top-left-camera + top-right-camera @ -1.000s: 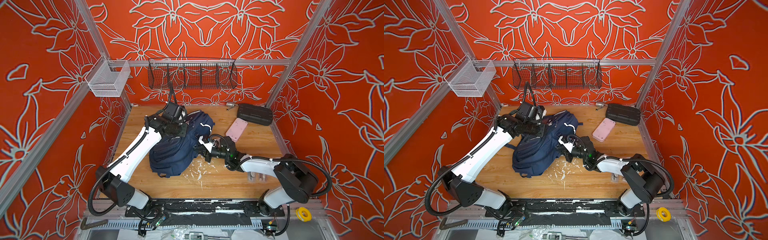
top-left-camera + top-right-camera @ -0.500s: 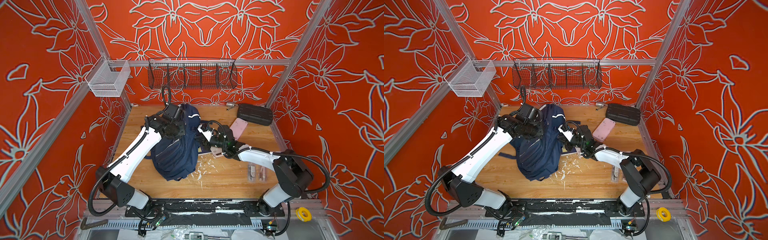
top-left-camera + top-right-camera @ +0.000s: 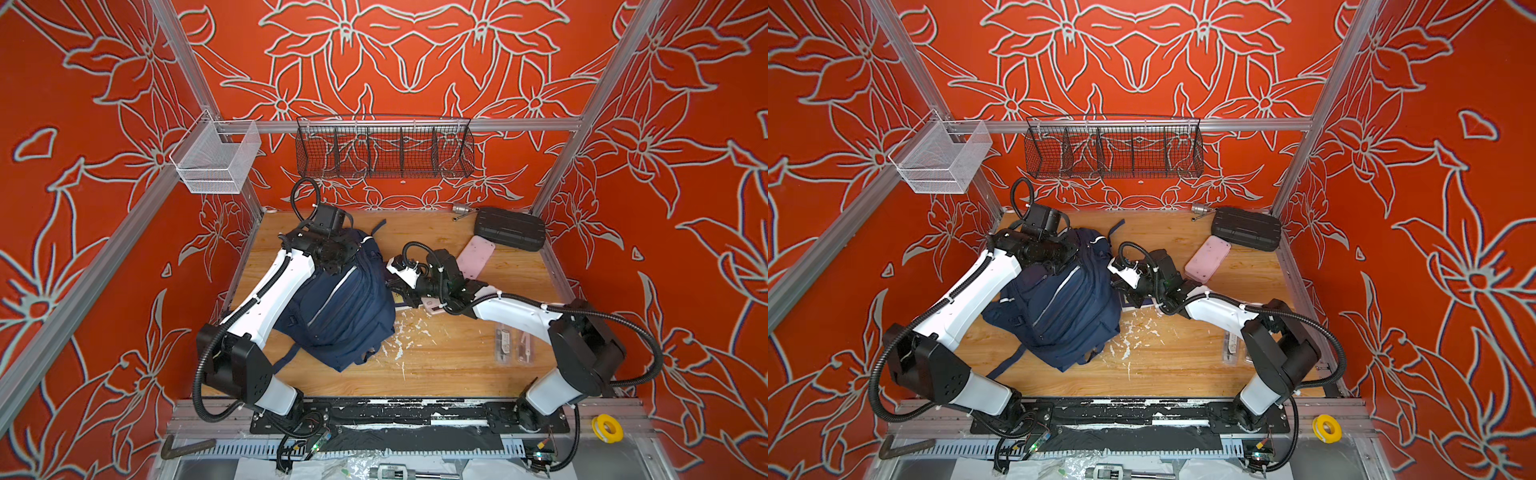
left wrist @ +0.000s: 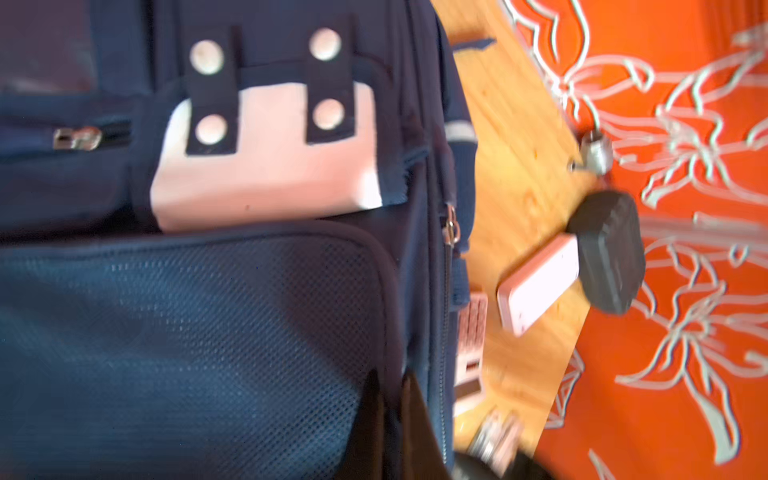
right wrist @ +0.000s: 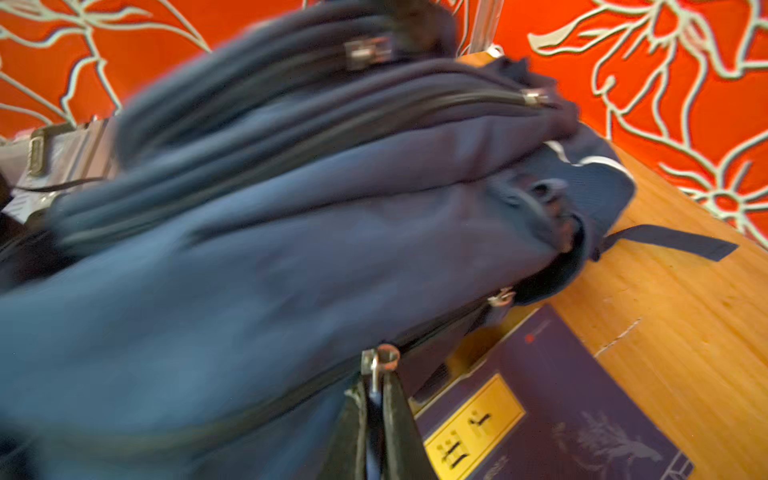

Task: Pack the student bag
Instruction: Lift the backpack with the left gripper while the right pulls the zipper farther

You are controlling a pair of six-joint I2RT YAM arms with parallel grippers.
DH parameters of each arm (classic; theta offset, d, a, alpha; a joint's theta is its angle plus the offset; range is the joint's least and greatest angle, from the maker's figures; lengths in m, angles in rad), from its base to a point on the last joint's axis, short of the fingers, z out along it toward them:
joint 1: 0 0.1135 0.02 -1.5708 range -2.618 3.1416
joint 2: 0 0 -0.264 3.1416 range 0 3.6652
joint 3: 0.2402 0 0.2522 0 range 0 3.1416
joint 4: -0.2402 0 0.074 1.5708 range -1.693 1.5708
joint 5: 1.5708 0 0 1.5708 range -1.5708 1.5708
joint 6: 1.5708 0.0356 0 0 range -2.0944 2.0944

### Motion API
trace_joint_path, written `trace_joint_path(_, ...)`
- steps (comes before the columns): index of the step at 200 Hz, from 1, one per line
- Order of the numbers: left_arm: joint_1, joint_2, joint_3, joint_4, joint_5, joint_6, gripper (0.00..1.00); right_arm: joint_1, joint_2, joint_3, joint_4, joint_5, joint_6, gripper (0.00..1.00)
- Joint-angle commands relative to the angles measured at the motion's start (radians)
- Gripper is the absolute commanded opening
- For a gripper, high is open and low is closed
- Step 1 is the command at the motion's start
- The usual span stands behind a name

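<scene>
The student bag [image 3: 345, 307] [image 3: 1067, 311], navy with silver strips, lies lengthwise on the wooden table, its top toward the back wall. My left gripper [image 3: 334, 268] [image 3: 1054, 266] is at the bag's top left. In the left wrist view the left gripper [image 4: 390, 382] is shut on a fold of fabric beside the mesh pocket [image 4: 187, 332], below the white patch [image 4: 270, 166]. My right gripper [image 3: 392, 286] [image 3: 1121, 286] is at the bag's right edge. In the right wrist view it [image 5: 374, 382] is shut on a metal zipper pull [image 5: 376, 361]. A purple book [image 5: 561, 395] lies partly under the bag.
A black ribbed hard case [image 3: 510, 228] and a pink case [image 3: 476, 259] lie at the back right. Two clear packets [image 3: 515, 345] lie front right under the right arm. A black wire basket [image 3: 384, 145] and a white mesh basket [image 3: 216, 162] hang on the rails.
The bag has swung from lying slantwise to lying lengthwise, its top now toward the back wall. Both grippers stayed shut on it and moved with it.
</scene>
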Motion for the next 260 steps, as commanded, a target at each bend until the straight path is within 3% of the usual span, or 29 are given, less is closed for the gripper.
trace_joint_path(1, 0.010, -0.005, 0.016, 0.137, -0.079, -0.080, 0.00, 0.026, -0.073, -0.040, 0.005, 0.031, -0.017, 0.00)
trace_joint_path(43, 0.010, 0.039, 0.012, 0.176, -0.104, -0.155, 0.00, 0.125, -0.070, -0.016, -0.063, 0.041, -0.011, 0.00)
trace_joint_path(96, 0.010, 0.145, 0.134, 0.149, -0.063, -0.125, 0.00, 0.213, -0.018, -0.072, 0.131, 0.149, 0.125, 0.00)
trace_joint_path(107, 0.011, 0.152, 0.151, 0.157, -0.031, -0.054, 0.01, 0.209, -0.025, -0.075, 0.138, 0.194, 0.129, 0.00)
trace_joint_path(118, 0.018, 0.161, 0.182, 0.129, 0.018, 0.050, 0.46, 0.188, -0.031, -0.069, 0.133, 0.187, 0.128, 0.00)
trace_joint_path(123, 0.021, 0.163, 0.201, 0.098, 0.035, 0.104, 0.61, 0.174, -0.033, -0.063, 0.127, 0.174, 0.134, 0.00)
trace_joint_path(130, 0.025, 0.166, 0.231, 0.040, 0.047, 0.193, 0.73, 0.152, -0.036, -0.058, 0.127, 0.148, 0.144, 0.00)
trace_joint_path(142, 0.027, 0.156, 0.263, -0.061, 0.038, 0.371, 0.83, 0.119, -0.043, -0.054, 0.132, 0.100, 0.156, 0.00)
trace_joint_path(169, 0.026, 0.080, 0.190, -0.176, 0.081, 0.722, 0.86, 0.078, -0.051, -0.044, 0.116, 0.023, 0.136, 0.00)
trace_joint_path(189, 0.018, 0.001, 0.044, -0.190, 0.087, 0.884, 0.86, 0.047, -0.061, -0.036, 0.101, -0.005, 0.136, 0.00)
trace_joint_path(212, -0.025, -0.099, -0.114, -0.145, 0.027, 0.987, 0.86, 0.024, -0.069, -0.028, 0.078, -0.019, 0.127, 0.00)
trace_joint_path(233, -0.116, -0.181, -0.266, -0.025, -0.058, 1.046, 0.89, 0.012, -0.065, -0.007, 0.043, -0.038, 0.114, 0.00)
trace_joint_path(260, -0.131, -0.165, -0.331, 0.004, -0.173, 1.052, 0.88, 0.000, -0.075, 0.010, 0.002, -0.042, 0.092, 0.00)
